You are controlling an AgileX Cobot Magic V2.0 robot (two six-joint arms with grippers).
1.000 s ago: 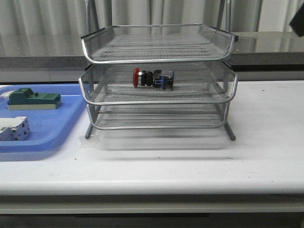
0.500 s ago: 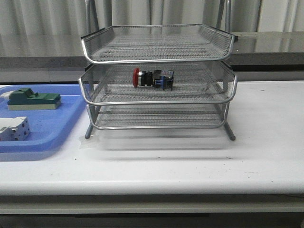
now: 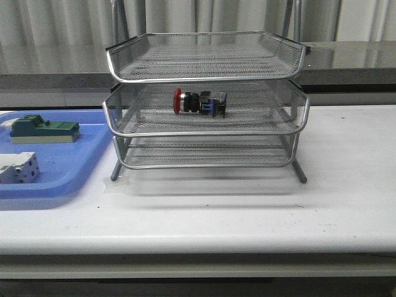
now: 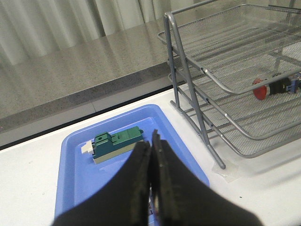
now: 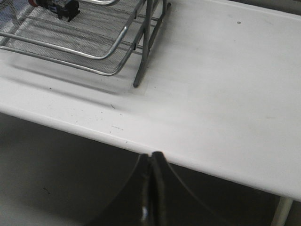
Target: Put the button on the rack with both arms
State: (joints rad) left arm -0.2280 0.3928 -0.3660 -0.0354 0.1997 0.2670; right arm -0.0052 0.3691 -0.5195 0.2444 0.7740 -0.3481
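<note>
The button (image 3: 199, 102), red head to the left, lies on its side in the middle tray of the silver wire rack (image 3: 117, 74). It also shows in the left wrist view (image 4: 274, 86) and at the edge of the right wrist view (image 5: 59, 6). My left gripper (image 4: 151, 141) is shut and empty above the blue tray (image 4: 75, 169), well away from the rack (image 4: 188, 80). My right gripper (image 5: 151, 156) is shut and empty over the table's front edge, apart from the rack (image 5: 143, 47). Neither arm shows in the front view.
The blue tray (image 3: 68, 167) sits left of the rack and holds a green block (image 3: 43, 130) and a white terminal block (image 3: 18, 168). The green block also shows in the left wrist view (image 4: 115, 143). The white table (image 3: 346, 173) stretches to the right of the rack.
A dark bit of the right arm at the top right corner of the front view earlier has left the view. The button and rack have not moved.
</note>
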